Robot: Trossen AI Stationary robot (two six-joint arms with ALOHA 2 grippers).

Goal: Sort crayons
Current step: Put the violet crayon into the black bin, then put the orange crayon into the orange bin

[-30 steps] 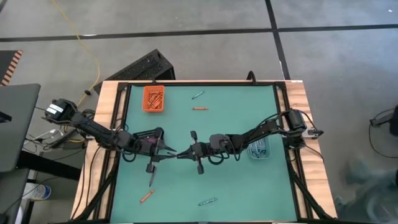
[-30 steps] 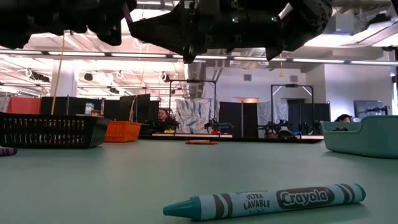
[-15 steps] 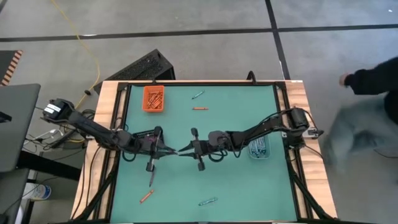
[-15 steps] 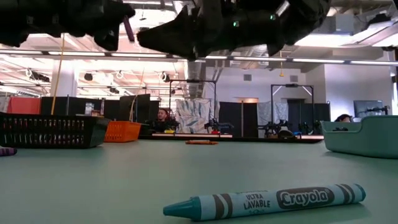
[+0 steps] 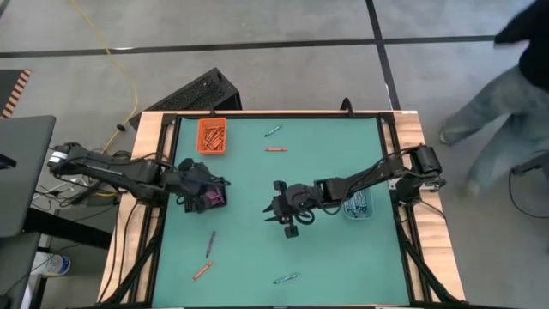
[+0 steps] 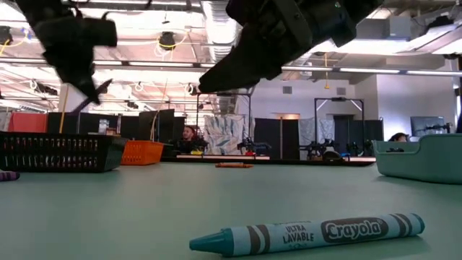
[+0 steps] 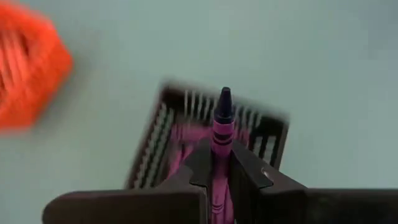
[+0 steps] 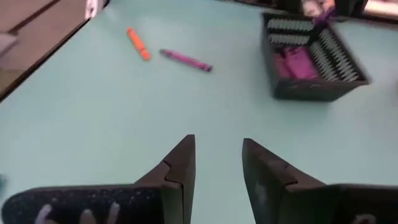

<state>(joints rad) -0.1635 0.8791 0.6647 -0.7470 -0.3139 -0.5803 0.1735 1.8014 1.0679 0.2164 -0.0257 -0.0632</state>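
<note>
- A robotics lab or open workshop hall.
- Beyond the green table (image 6: pixel 108 209): rows of ceiling strip lights (image 6: pixel 375 70), exposed ducting (image 6: pixel 216 18), black frame rigs (image 6: pixel 336 126).
- Behind the table's far edge: seated people at workstations (image 6: pixel 189 135).
- Around the table: grey concrete floor (image 5: pixel 283 77), yellow cable (image 5: pixel 120 60).

The green table top (image 5: pixel 275 164) carries an orange tray (image 5: pixel 212 136), a black tray (image 5: pixel 206 192) and a teal tray (image 5: pixel 356 206). Loose crayons lie on it: teal (image 5: pixel 272 131), orange (image 5: pixel 274 149), purple (image 5: pixel 211 242), orange (image 5: pixel 202 271), teal (image 5: pixel 286 278).
</note>
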